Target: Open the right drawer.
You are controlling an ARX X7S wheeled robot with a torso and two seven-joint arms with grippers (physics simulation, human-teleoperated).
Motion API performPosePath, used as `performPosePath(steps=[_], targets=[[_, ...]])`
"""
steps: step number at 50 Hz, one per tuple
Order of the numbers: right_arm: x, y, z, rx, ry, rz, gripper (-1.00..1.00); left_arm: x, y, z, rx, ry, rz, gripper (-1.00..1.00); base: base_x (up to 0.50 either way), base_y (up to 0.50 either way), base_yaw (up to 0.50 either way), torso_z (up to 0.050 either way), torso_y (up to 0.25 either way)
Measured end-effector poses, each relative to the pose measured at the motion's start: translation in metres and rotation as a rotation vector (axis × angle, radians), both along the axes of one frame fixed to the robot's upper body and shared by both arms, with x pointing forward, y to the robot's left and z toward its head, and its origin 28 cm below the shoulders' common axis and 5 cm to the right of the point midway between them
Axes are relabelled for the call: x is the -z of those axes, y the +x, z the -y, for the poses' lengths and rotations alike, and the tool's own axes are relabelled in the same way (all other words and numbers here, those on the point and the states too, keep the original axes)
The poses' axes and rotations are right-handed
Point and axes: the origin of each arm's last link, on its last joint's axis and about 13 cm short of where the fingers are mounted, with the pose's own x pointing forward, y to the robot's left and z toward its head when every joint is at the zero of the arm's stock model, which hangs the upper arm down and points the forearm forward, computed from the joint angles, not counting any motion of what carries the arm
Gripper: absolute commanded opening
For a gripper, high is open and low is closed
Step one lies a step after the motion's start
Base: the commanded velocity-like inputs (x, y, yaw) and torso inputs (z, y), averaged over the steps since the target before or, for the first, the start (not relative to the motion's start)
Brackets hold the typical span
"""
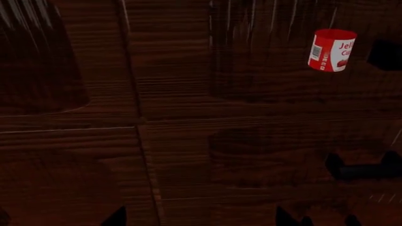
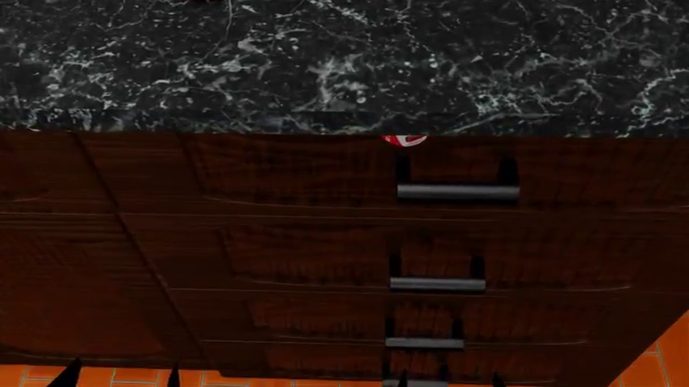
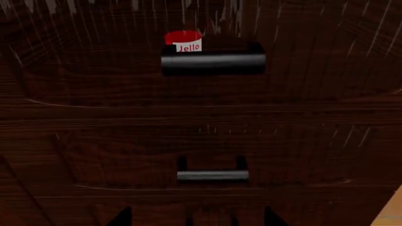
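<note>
My head camera looks steeply down past the black marble table (image 2: 344,56) onto the stacked drawer fronts. My right wrist camera faces those fronts head-on, close, sharing the top silver handle (image 3: 213,63) and the one below. My left wrist camera sits near the wood too, sharing the red Jello can (image 1: 332,50) with both.

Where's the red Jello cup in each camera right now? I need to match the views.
Head: Jello cup is only a sliver under the counter edge, above the top handle.
Left wrist: upper right, whole cup.
Right wrist: top centre, behind the same handle.
Shared landmark: that top handle.
</note>
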Motion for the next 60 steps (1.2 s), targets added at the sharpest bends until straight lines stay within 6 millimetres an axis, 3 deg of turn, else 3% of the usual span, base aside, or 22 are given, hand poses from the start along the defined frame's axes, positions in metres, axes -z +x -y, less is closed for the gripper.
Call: performPosePath(steps=[60], targets=[[-0.0002,-0.0009,-0.0004,-0.017,0.012,0.001,1.0,-0.0006,0.0003,0.0,-0.001,-0.014,0.005,1.0,0.12,0.0,0.0,0.0,0.0]])
